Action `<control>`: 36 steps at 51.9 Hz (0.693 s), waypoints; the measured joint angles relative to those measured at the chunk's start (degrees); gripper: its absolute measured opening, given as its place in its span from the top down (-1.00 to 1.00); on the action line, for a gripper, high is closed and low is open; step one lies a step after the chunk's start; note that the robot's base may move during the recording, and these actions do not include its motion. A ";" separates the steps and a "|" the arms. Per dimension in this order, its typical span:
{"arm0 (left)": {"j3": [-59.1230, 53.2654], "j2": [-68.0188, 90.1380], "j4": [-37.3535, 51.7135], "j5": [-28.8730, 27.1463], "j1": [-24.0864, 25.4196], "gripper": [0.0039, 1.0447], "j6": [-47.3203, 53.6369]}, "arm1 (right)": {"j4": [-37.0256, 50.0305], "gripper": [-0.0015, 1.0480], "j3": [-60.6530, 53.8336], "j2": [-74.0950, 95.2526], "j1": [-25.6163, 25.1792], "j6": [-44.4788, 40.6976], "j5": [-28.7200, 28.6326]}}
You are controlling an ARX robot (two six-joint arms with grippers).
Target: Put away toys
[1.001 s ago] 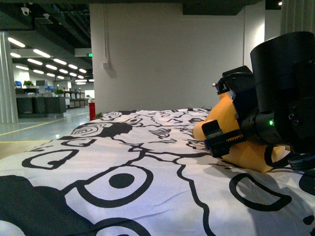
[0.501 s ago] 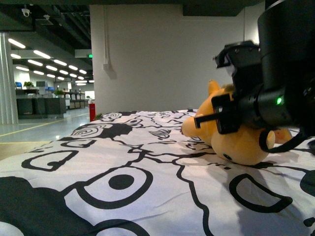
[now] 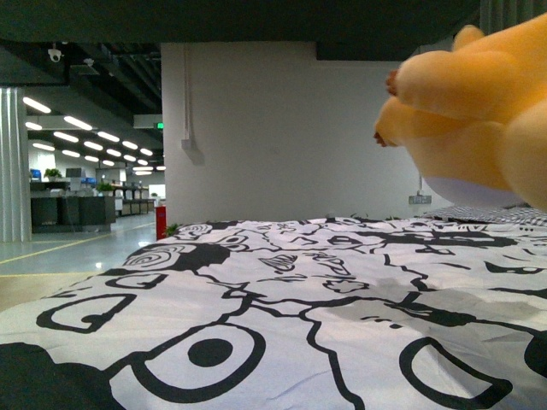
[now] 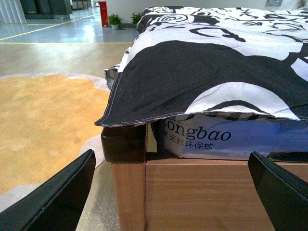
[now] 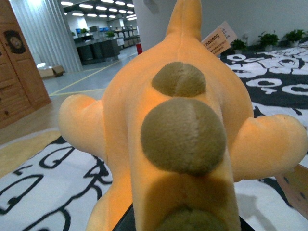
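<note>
The yellow-orange plush toy [image 3: 479, 111] hangs in the air at the upper right of the front view, well above the black-and-white patterned bedspread [image 3: 282, 299]. In the right wrist view the plush toy [image 5: 183, 130] fills the picture, with brown round spots along its back. My right gripper [image 5: 185, 226] is shut on the plush toy; its fingers are almost hidden under the toy. My left gripper [image 4: 178, 192] is open and empty, low beside the wooden bed frame [image 4: 192, 192], its two black fingers [image 4: 57, 197] wide apart. Neither arm shows in the front view.
The bedspread's dark edge [image 4: 144, 96] hangs over the bed corner. A mattress with a blue printed label [image 4: 211, 137] lies on the frame. A tan floor [image 4: 43, 120] lies beside the bed. A white wall [image 3: 282, 128] stands behind the bed, an open hall [image 3: 77, 196] at the left.
My right gripper has lifted the plush toy off the bedspread, up and to the right; the arm has left the front view and only the toy shows there now.
</note>
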 joint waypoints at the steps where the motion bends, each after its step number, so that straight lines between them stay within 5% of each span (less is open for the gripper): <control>1: 0.00 0.00 0.00 0.00 0.00 -0.88 0.00 | -0.28 0.85 -1.44 -1.84 -1.53 0.42 -1.84; 10: 0.00 0.00 0.00 0.00 0.00 -0.88 0.00 | 0.59 0.85 -15.43 -17.77 -14.71 3.23 -18.21; 17: 0.00 0.00 0.00 0.00 0.00 -0.88 0.00 | 0.81 0.85 -23.12 -26.05 -18.82 5.81 -23.26; 27: 0.00 0.00 0.00 0.00 0.00 -0.88 0.00 | -1.46 0.85 -31.80 -36.87 -15.74 6.19 -19.52; 36: 0.00 0.00 0.00 0.00 0.00 -0.88 0.00 | 0.26 0.86 -39.43 -44.00 -5.53 1.22 -4.92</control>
